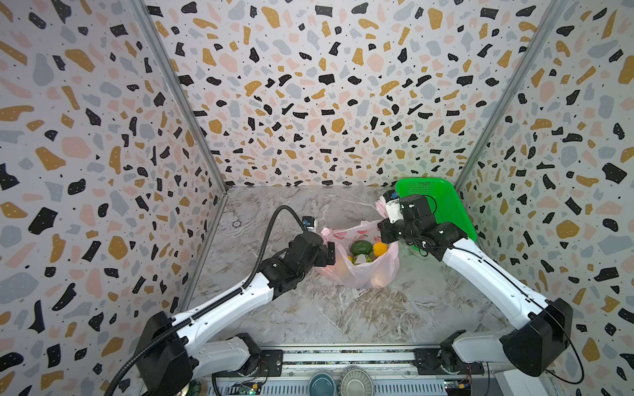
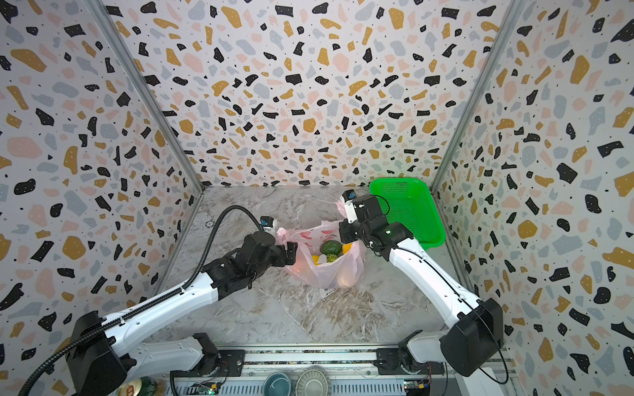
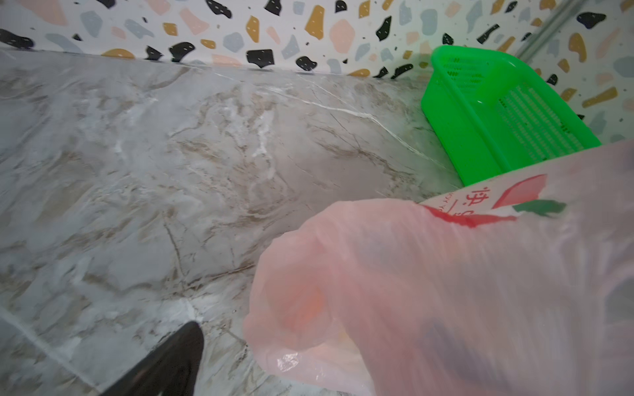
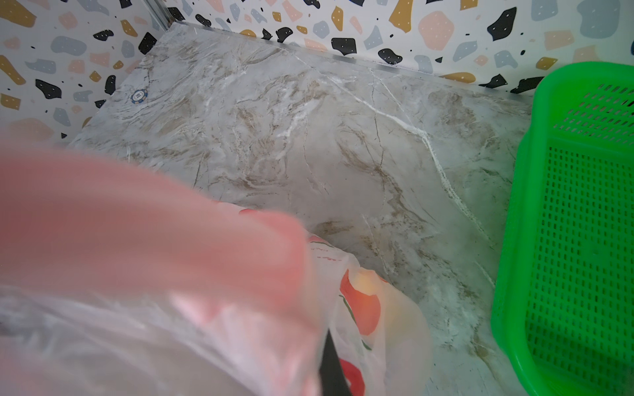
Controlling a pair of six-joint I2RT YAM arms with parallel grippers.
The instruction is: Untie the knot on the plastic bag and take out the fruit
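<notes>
Translucent pink plastic bag (image 1: 356,274) sits open mid-frame, round fruit (image 1: 362,247) inside. The right gripper (image 1: 386,236) clamps its handle strip (image 1: 380,206); the left gripper (image 1: 328,253) stands apart-jawed beside it. Over-pulling could tip it, spilling fruit.

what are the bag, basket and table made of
Bag: thin soft plastic film, translucent pink and glossy; it crinkles and fruit shows through.
Basket: rigid moulded plastic, bright green, with rows of holes.
Table: marble-look top with grey-beige veins and a faint sheen; real stone or printed sheet, cannot tell.

light: bright, even | shadows: soft | top views: edges warped | wrist views: plastic bag (image 4: 137,240) blurred
</notes>
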